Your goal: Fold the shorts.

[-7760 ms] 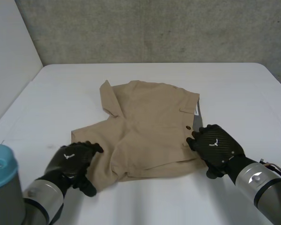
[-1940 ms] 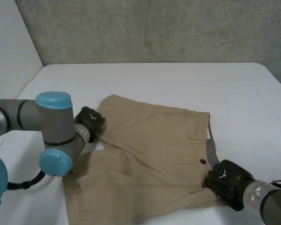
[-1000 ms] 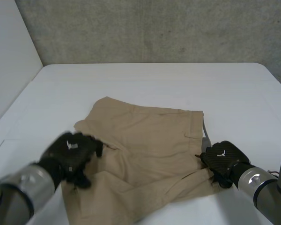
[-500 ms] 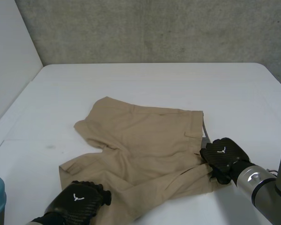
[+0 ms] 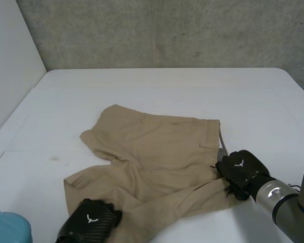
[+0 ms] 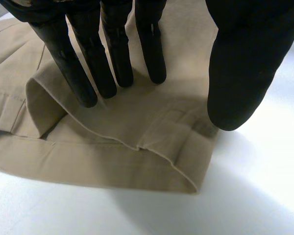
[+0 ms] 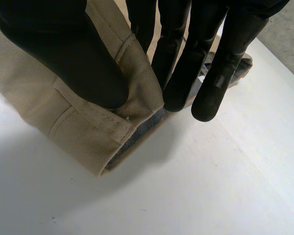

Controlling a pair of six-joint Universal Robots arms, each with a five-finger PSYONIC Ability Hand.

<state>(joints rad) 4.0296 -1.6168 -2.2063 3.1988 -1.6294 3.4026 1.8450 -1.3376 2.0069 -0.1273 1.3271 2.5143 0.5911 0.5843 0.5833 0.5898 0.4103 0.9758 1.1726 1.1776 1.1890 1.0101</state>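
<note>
The tan shorts [image 5: 157, 152] lie spread on the white table [image 5: 192, 91], waistband to the right, legs to the left, with the near leg rumpled. My left hand [image 5: 88, 225] is at the near leg's hem. In the left wrist view its straight fingers [image 6: 112, 54] rest on the cloth [image 6: 112, 147] just behind the hem, and the thumb stands apart at the hem's corner. My right hand [image 5: 240, 172] is at the near end of the waistband. In the right wrist view its thumb [image 7: 63, 63] lies on top of the waistband [image 7: 88, 122] with the fingers behind it, pinching it.
A grey concrete wall runs behind the table and a white wall stands on the left. The blue cap of my left arm [image 5: 7, 228] is at the near left corner. My right forearm [image 5: 283, 202] lies along the near right edge.
My left hand has swung from the shorts' left side down to the near leg's hem. The right hand has stayed on the waistband. The shorts have shifted toward the near edge.
</note>
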